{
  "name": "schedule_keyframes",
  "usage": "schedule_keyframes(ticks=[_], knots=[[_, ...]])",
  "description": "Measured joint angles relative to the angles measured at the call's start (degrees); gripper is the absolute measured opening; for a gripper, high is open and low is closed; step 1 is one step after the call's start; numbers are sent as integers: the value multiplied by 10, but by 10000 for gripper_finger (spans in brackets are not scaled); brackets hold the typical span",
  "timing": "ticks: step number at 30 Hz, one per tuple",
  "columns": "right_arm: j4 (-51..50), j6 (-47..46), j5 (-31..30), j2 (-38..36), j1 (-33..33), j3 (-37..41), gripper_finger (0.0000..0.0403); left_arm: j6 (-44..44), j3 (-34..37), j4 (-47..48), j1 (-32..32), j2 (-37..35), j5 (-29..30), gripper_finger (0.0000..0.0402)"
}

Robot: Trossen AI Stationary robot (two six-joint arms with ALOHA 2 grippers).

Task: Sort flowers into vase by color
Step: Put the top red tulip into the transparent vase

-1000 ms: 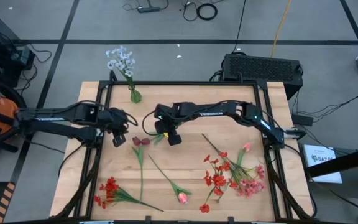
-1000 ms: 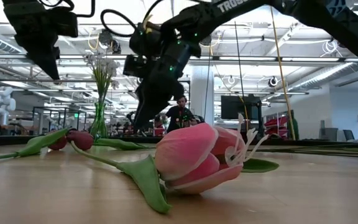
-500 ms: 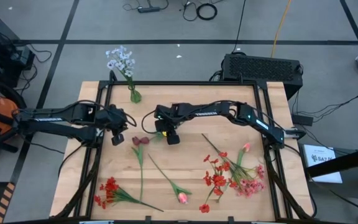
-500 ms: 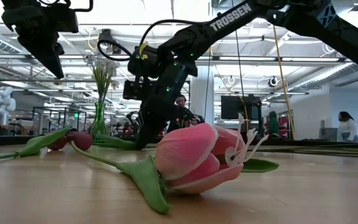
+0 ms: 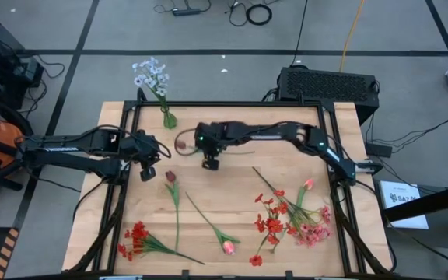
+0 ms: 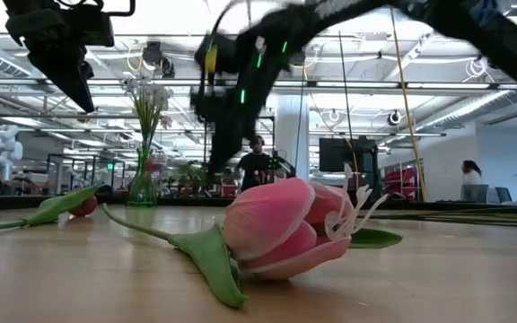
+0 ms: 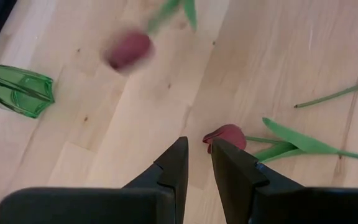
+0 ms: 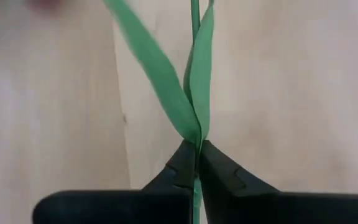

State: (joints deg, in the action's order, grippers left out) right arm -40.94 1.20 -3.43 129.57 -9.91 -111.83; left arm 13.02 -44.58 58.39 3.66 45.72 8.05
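Two dark red tulip buds show on the worktop: one (image 5: pixel 170 177) lies left of centre, its green stem running toward the near edge; the other (image 5: pixel 181 143) hangs lifted toward the far edge, beside the green vase (image 5: pixel 169 120). The right gripper (image 5: pixel 211 162) is pinched tight on that lifted tulip's thin green stem (image 8: pixel 195 74), where two long leaves meet. The left gripper (image 5: pixel 148 173) hovers near the lying bud, fingers slightly apart and empty.
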Motion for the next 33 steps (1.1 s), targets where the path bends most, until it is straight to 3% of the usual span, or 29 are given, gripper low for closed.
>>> schedule_keyframes(ticks=[10, 19, 23, 28, 33], knots=[[-34, -62, -92, -205, 2, 8, 1, 31, 0, -55, 0, 0, -16, 79], [-41, -127, -198, -442, 53, 135, 0, 46, 0, -79, 0, 0, -19, 79], [-41, -200, -263, -552, 110, 225, 0, 47, 0, -94, 0, 0, -19, 79], [-25, -326, -364, -672, 229, 327, 0, 47, 0, -106, 0, 0, -19, 79], [77, -373, -468, -715, 362, 420, 0, 47, 0, -123, 0, 0, -19, 79]])
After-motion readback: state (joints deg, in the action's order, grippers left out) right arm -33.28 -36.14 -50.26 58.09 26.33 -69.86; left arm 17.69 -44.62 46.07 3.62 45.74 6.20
